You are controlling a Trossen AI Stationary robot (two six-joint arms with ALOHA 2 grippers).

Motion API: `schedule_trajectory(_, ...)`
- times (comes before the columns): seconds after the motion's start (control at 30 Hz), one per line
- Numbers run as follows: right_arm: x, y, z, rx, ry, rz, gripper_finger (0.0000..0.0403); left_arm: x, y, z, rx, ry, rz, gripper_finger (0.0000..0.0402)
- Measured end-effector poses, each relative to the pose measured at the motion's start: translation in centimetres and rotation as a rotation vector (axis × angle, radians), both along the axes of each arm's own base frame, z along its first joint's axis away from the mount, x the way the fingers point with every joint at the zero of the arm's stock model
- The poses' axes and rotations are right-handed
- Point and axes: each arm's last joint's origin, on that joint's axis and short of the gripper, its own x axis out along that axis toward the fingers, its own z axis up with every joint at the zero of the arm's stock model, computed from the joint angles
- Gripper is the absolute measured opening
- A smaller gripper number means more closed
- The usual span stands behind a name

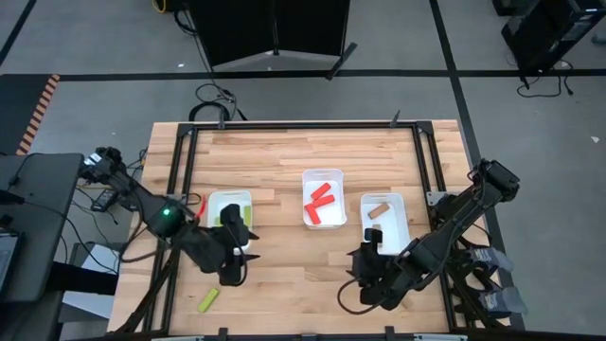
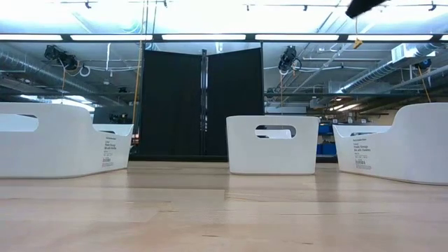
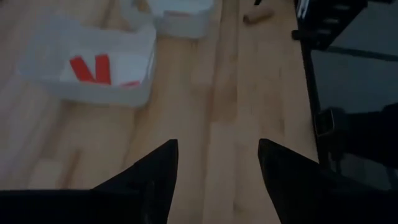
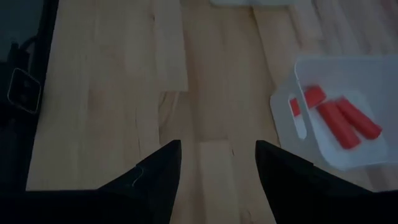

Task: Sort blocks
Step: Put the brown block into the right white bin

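Observation:
Three white trays stand on the wooden table. The left tray [image 1: 230, 216] holds yellow-green blocks [image 1: 234, 217]. The middle tray [image 1: 323, 199] holds red blocks [image 1: 320, 197], which also show in the right wrist view [image 4: 339, 118]. The right tray [image 1: 383, 216] holds a brown block [image 1: 379, 210]. One yellow-green block [image 1: 208, 299] lies flat on the table near the near edge. A red part of my left arm shows just left of the left tray. My left gripper [image 1: 234, 270] [image 3: 217, 146] hovers open, near of the left tray. My right gripper [image 1: 363, 279] [image 4: 217, 146] hovers open, near of the right tray.
A black frame runs along the table's edges [image 1: 284, 126]. Bare wood lies between the two grippers [image 1: 298, 275]. In the left wrist view a small brown piece [image 3: 258, 15] shows on the wood beside the far tray [image 3: 180, 9]. In the low view the trays [image 2: 271, 143] stand across the table.

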Motion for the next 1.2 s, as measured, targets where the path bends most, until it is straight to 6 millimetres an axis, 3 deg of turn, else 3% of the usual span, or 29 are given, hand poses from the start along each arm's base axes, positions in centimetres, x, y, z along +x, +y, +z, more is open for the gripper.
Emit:
schedule_trajectory(0.37, 2.6, 0.1, 1.5, -0.041, -0.188, 0.152, 0.0217, -2.9, -2.5, -6.1, -0.213, 0.197, 0.064, 0.0229)
schedule_trajectory(0.57, 3.4, -0.6, 1.6, -0.029, -0.187, 0.177, 0.0217, -3.3, -3.3, -7.7, -0.271, 0.173, 0.060, 0.0229)
schedule_trajectory(0.7, 2.5, -0.9, 0.7, 0.061, -0.050, 0.147, 0.0217, -2.8, -3.6, -7.3, -0.253, 0.081, 0.032, 0.0229)
schedule_trajectory(0.87, -0.1, -0.7, -0.6, 0.196, 0.202, -0.003, 0.0217, -1.0, -3.9, -5.4, -0.197, -0.161, -0.075, 0.0229)
schedule_trajectory(1.03, -3.5, 1.1, -1.2, 0.348, 0.438, -0.146, 0.0217, 0.9, -3.4, -3.1, -0.097, -0.417, -0.135, 0.0229)
schedule_trajectory(1.2, -6.9, 3.0, -2.9, 0.389, 0.519, -0.295, 0.0217, 2.0, -2.7, -1.1, 0.025, -0.608, -0.173, 0.0229)
